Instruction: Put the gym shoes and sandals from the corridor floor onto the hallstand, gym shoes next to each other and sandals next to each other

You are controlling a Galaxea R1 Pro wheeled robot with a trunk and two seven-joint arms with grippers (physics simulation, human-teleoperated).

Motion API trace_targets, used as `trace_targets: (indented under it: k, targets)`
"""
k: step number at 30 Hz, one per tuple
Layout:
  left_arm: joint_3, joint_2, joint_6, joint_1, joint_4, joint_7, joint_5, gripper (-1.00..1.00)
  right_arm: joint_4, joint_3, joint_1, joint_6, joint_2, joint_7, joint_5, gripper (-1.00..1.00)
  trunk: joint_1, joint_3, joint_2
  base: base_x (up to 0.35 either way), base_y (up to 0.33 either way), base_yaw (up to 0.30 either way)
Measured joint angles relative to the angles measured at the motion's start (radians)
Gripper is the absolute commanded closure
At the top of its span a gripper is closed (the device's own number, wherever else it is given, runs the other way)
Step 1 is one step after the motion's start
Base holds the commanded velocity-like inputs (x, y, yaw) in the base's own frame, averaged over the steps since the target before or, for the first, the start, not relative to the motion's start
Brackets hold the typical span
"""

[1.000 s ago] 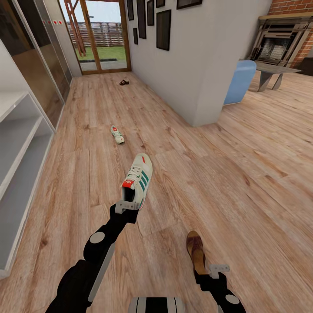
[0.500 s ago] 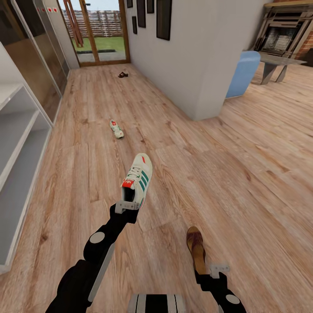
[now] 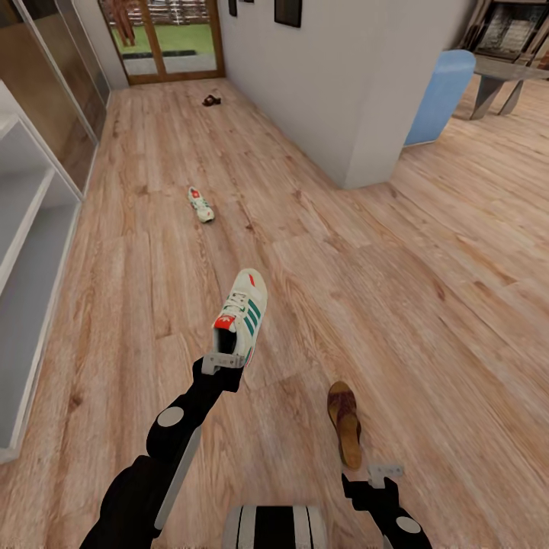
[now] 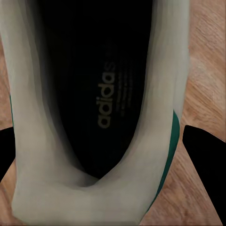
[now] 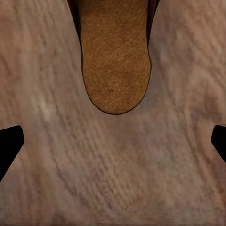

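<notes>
The left gripper is grasping a white gym shoe by its heel, holding it above the corridor floor. The right gripper is hanging with its fingers spread wide, grasping nothing, just near a brown sandal that is lying on the floor. A second gym shoe is lying farther along, the other sandal far away near the door. The white hallstand is standing at the left.
</notes>
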Motion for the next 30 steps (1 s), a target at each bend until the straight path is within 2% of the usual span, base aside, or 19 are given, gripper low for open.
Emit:
trace_targets:
  k: [9,18,24,30]
  targets:
    - [0.0,0.0,0.0,0.0,0.0,0.0,0.0,1.0,-0.001,0.0,0.0,0.0,0.0,0.0,0.0,-1.0,0.004,-0.049,-0.002,0.0,0.0,0.0]
    - [0.0,0.0,0.0,0.0,0.0,0.0,-0.001,1.0,-0.001,0.0,0.0,0.0,0.0,0.0,-0.001,-1.0,0.004,-0.06,-0.002,0.001,0.0,0.0]
    - [0.0,0.0,0.0,0.0,0.0,0.0,0.0,1.0,-0.001,0.0,0.0,0.0,0.0,0.0,-0.001,-1.0,0.003,-0.06,-0.002,0.228,0.0,0.0]
    - [0.0,0.0,0.0,0.0,0.0,0.0,0.0,1.0,-0.001,0.0,0.0,0.0,0.0,0.0,-0.001,-1.0,0.004,-0.06,-0.002,0.053,0.0,0.0]
